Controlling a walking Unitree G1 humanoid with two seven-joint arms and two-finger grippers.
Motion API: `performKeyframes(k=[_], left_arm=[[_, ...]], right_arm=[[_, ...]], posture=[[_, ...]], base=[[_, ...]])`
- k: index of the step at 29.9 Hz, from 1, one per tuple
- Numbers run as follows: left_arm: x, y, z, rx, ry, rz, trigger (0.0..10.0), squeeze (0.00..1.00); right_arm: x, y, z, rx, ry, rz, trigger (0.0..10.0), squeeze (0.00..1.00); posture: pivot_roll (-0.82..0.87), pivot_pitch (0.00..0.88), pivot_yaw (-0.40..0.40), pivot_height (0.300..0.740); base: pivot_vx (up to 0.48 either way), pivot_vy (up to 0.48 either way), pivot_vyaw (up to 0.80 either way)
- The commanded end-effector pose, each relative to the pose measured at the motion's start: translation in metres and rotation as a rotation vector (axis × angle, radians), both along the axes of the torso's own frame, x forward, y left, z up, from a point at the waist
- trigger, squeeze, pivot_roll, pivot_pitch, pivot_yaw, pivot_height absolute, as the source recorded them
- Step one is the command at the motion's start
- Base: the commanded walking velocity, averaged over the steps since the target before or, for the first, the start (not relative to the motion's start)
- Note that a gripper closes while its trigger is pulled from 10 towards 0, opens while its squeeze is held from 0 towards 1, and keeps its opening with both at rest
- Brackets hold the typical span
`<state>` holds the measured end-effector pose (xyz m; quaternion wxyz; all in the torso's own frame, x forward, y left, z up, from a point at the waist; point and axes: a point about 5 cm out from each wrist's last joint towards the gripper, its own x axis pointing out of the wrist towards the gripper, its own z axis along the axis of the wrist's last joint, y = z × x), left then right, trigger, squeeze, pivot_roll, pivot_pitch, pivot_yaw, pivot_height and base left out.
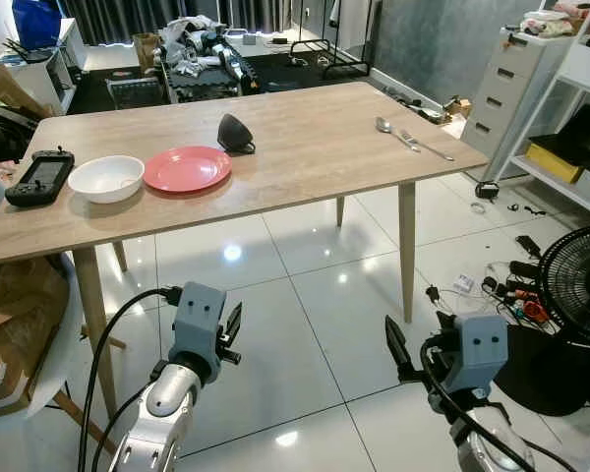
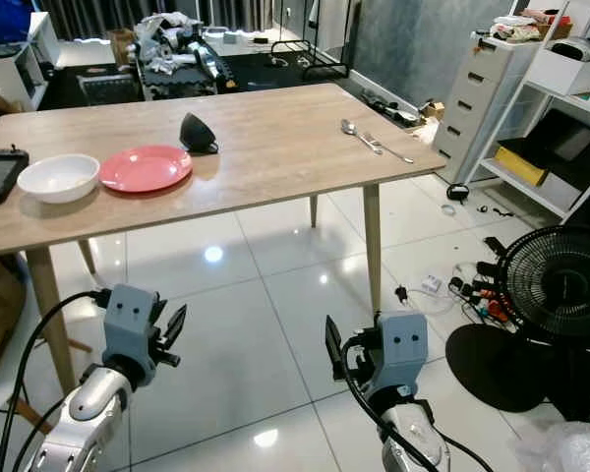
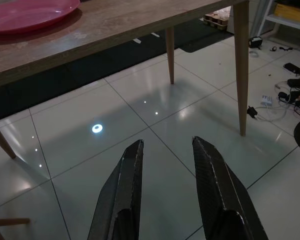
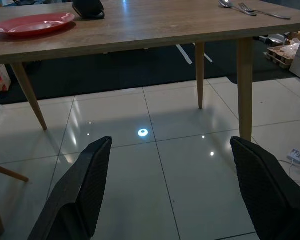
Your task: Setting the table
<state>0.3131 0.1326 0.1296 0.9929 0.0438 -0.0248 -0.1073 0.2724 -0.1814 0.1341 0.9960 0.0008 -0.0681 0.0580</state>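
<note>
Up on the wooden tabletop, the pink plate lies toward the left near edge, with the white bowl just beside it on its left. A black handheld device rests left of the bowl, close to the tabletop's left end. Just beyond the plate, toward the middle, sits a small dark rounded object; what it is cannot be told. Well apart from these, at the near right corner, a spoon and a fork lie side by side.

Both arms hang low over the white tiled floor, on the near side of the tabletop and below its height. The left pincer hovers below the plate's end of the tabletop, its two black fingers a little apart with nothing between them. The right pincer hovers farther right, its fingers spread wide, also holding nothing.

Farther out, a black fan stands on the floor at the right, with cables and small items scattered near it. A white drawer unit and a shelf stand beyond the tabletop's right end, and a cluttered dark rug lies at the far side of the room.
</note>
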Motion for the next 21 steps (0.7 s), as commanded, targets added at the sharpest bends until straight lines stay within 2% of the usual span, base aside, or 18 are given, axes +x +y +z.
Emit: performKeyframes(k=[1, 21], left_arm=[[-0.0025, 0.0010, -0.0088, 0.011, 0.038, 0.002, 10.0, 0.00], [-0.0014, 0.0014, -0.0088, 0.010, 0.038, 0.008, 10.0, 0.00]], right_arm=[[-0.0017, -0.0005, -0.0035, -0.011, 0.014, -0.005, 10.0, 0.00], [0.0003, 0.0005, -0.0036, -0.010, 0.014, 0.001, 10.0, 0.00]], posture=[[-0.04, 0.090, 0.112, 0.740], [-0.05, 0.092, 0.109, 0.740]], base=[[0.000, 0.000, 0.00], [0.000, 0.000, 0.00]])
